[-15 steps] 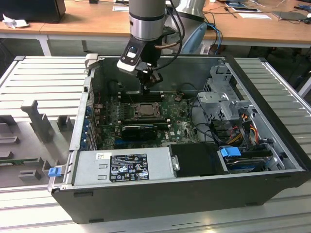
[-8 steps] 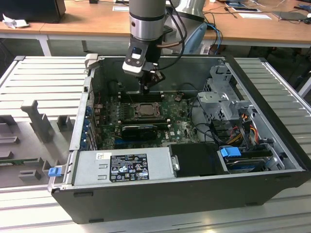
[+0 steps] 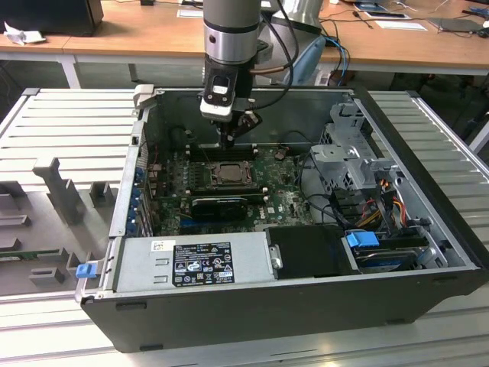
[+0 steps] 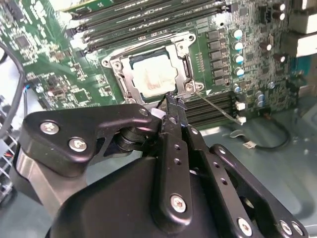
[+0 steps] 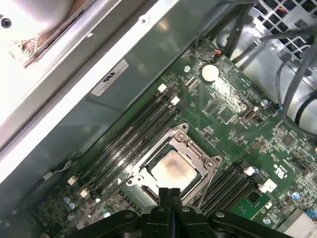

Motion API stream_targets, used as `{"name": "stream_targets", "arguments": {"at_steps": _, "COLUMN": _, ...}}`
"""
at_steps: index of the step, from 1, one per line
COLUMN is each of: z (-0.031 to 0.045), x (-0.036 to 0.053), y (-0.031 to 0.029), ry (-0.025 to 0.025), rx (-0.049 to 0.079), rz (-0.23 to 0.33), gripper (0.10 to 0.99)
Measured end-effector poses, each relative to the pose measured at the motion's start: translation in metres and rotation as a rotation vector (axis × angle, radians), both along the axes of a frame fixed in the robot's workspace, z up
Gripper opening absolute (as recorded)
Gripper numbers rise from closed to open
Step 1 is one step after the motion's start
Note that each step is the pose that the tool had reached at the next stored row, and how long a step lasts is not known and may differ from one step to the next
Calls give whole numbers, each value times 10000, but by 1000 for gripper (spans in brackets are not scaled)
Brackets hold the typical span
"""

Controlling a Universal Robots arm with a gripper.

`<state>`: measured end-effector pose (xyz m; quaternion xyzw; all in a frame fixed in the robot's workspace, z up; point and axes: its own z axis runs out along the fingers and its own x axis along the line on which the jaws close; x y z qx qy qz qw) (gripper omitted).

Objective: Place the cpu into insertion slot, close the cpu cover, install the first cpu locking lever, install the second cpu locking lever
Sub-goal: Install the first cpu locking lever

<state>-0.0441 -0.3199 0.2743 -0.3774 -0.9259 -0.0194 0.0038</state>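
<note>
The gripper has its jaws closed together with nothing between them, and just in front of their tips the cpu sits in the slot, the cover lying flat around it

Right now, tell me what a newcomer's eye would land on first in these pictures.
First comes the open computer case, lying on its side mid-frame in the exterior view, with the robot arm reaching down into it. In the first wrist view, the silver chip sits in its socket on the green board, with the black fingers pressed together right at the socket's edge.
</note>
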Motion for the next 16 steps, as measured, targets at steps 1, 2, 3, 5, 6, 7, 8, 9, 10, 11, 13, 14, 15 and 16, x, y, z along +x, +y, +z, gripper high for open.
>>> {"name": "stream_targets", "arguments": {"at_steps": 1, "z": 0, "x": 0, "y": 0, "ry": 0, "rx": 0, "rz": 163, "gripper": 106}}
{"name": "stream_targets", "arguments": {"at_steps": 2, "z": 0, "x": 0, "y": 0, "ry": 0, "rx": 0, "rz": 363, "gripper": 106}}
{"name": "stream_targets", "arguments": {"at_steps": 3, "z": 0, "x": 0, "y": 0, "ry": 0, "rx": 0, "rz": 543, "gripper": 106}}
{"name": "stream_targets", "arguments": {"at_steps": 5, "z": 0, "x": 0, "y": 0, "ry": 0, "rx": 0, "rz": 880, "gripper": 106}}
{"name": "stream_targets", "arguments": {"at_steps": 6, "z": 0, "x": 0, "y": 0, "ry": 0, "rx": 0, "rz": 1030, "gripper": 106}}
{"name": "stream_targets", "arguments": {"at_steps": 7, "z": 0, "x": 0, "y": 0, "ry": 0, "rx": 0, "rz": 1178, "gripper": 106}}
{"name": "stream_targets", "arguments": {"at_steps": 8, "z": 0, "x": 0, "y": 0, "ry": 0, "rx": 0, "rz": 1510, "gripper": 106}}
{"name": "stream_targets", "arguments": {"at_steps": 9, "z": 0, "x": 0, "y": 0, "ry": 0, "rx": 0, "rz": 1772, "gripper": 106}}
{"name": "stream_targets", "arguments": {"at_steps": 10, "z": 0, "x": 0, "y": 0, "ry": 0, "rx": 0, "rz": 2071, "gripper": 106}}
{"name": "stream_targets", "arguments": {"at_steps": 11, "z": 0, "x": 0, "y": 0, "ry": 1, "rx": 0, "rz": 2478, "gripper": 106}}
{"name": "stream_targets", "arguments": {"at_steps": 13, "z": 0, "x": 0, "y": 0, "ry": 0, "rx": 0, "rz": 2871, "gripper": 106}}
{"name": "stream_targets", "arguments": {"at_steps": 14, "z": 0, "x": 0, "y": 0, "ry": 0, "rx": 0, "rz": 3055, "gripper": 106}}
{"name": "stream_targets", "arguments": {"at_steps": 15, "z": 0, "x": 0, "y": 0, "ry": 0, "rx": 0, "rz": 3300, "gripper": 106}}
{"name": "stream_targets", "arguments": {"at_steps": 16, "z": 0, "x": 0, "y": 0, "ry": 0, "rx": 0, "rz": 3433, "gripper": 106}}
